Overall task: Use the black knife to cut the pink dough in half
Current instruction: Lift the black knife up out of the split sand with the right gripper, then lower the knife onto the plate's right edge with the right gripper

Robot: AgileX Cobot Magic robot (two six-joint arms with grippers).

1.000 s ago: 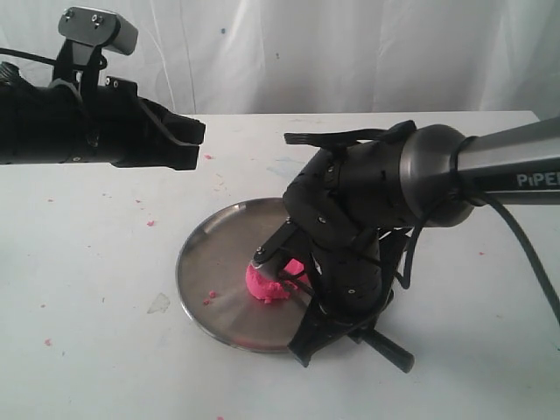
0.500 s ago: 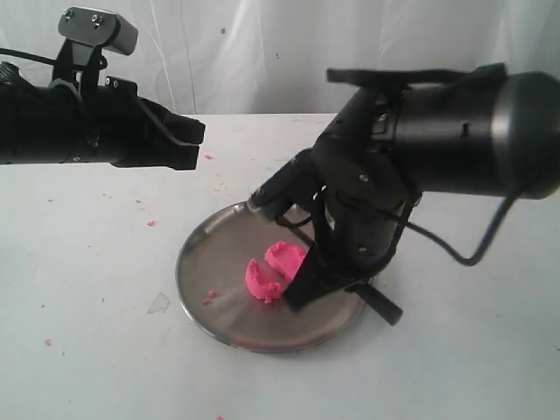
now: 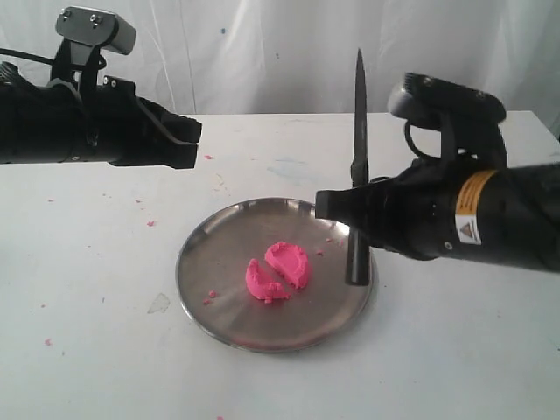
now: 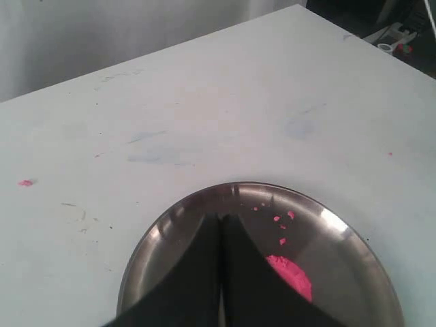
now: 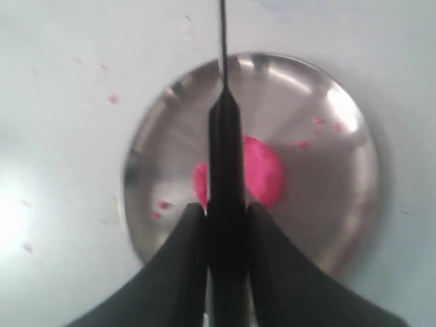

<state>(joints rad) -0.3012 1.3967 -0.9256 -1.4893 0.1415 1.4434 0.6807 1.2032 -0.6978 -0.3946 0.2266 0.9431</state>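
Pink dough (image 3: 278, 271) lies in two halves side by side on the steel plate (image 3: 210, 254) on the tabletop (image 3: 105, 332), so the cut looks done. Just beyond, the right fingers (image 5: 180, 266) clamp the black knife (image 3: 358, 122) with its blade pointing up, clear of the dough. Farther back, the left fingers (image 4: 197, 272) are pressed together and empty, probably parked out of the way.
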